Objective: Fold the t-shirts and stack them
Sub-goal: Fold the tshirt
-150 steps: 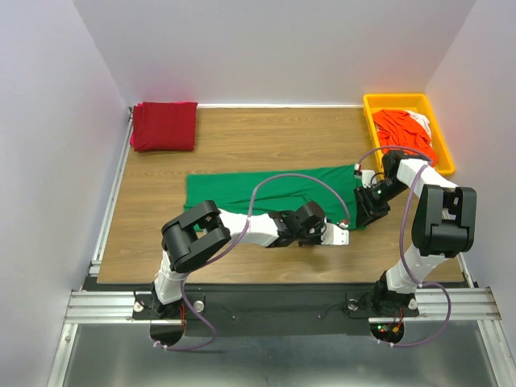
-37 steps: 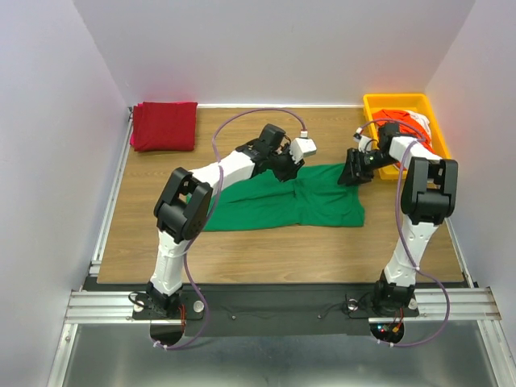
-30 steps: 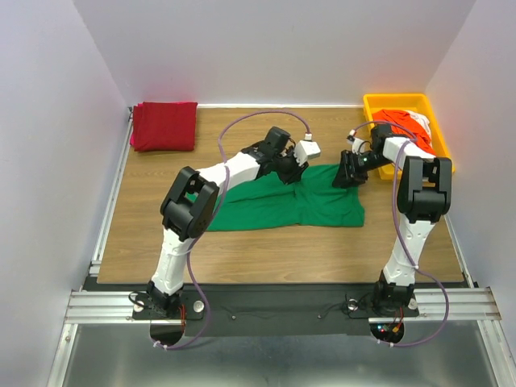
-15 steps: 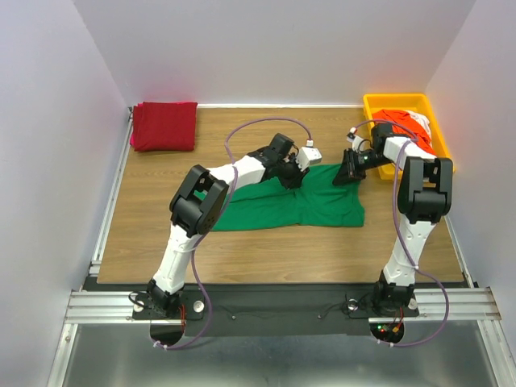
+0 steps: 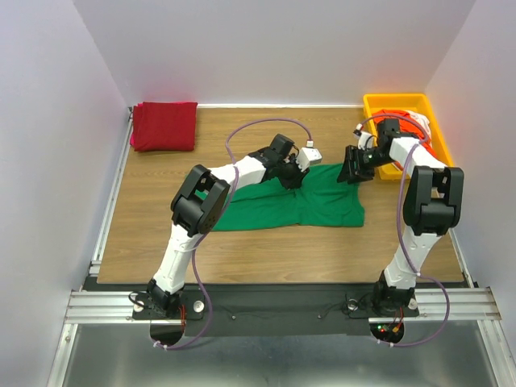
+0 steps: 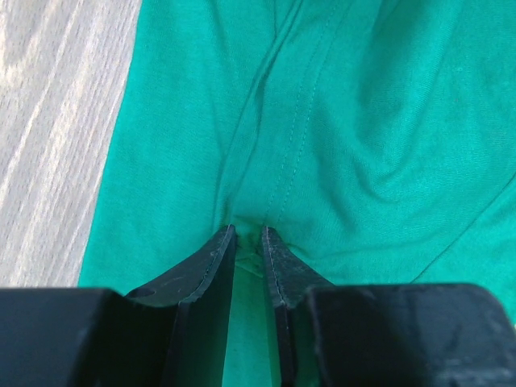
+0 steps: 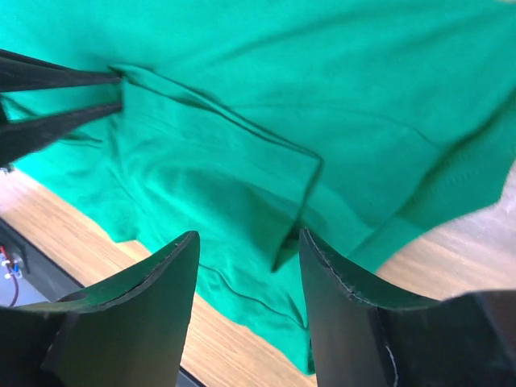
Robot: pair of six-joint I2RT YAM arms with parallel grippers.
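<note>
Dark red t-shirt sat folded at upper left. Green t-shirt lay spread mid-frame on the wooden desk. The cloth looked thin, limp and light, likely to sag and wrinkle, so best pinched at an edge or hem. Left gripper was nipped on a pucker of it. Right gripper hovered over its upper right edge, jaws apart. Orange-red t-shirt lay in the yellow tray. White walls boxed the desk in.

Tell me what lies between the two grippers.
Only rumpled cloth of the green shirt spans from the left gripper to the right gripper, seen in the top view.
</note>
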